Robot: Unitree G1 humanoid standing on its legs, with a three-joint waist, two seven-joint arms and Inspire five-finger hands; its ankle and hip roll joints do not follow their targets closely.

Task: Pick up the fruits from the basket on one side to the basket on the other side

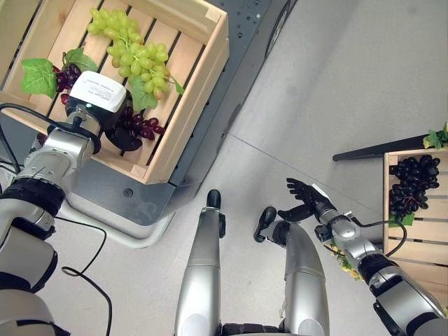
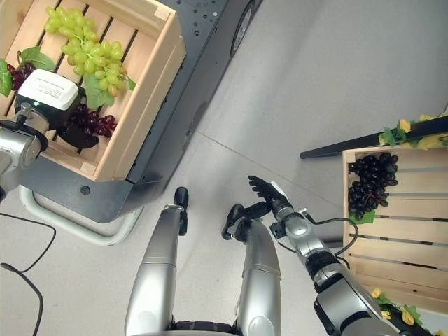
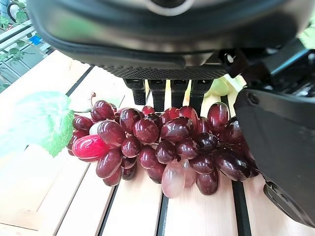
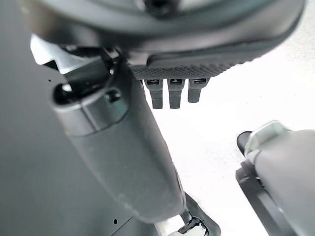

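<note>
At ten o'clock in the left eye view, the left hand (image 1: 120, 124) reaches into the wooden crate (image 1: 198, 84), its fingers (image 3: 167, 91) straight behind a bunch of dark red grapes (image 3: 162, 147) and the thumb beside it, nothing yet gripped. A green grape bunch (image 1: 129, 45) lies at twelve o'clock of that hand. The right hand (image 1: 306, 197) hangs over the floor with fingers spread wide, empty. At three o'clock, a second crate (image 1: 420, 238) holds black grapes (image 1: 413, 183).
</note>
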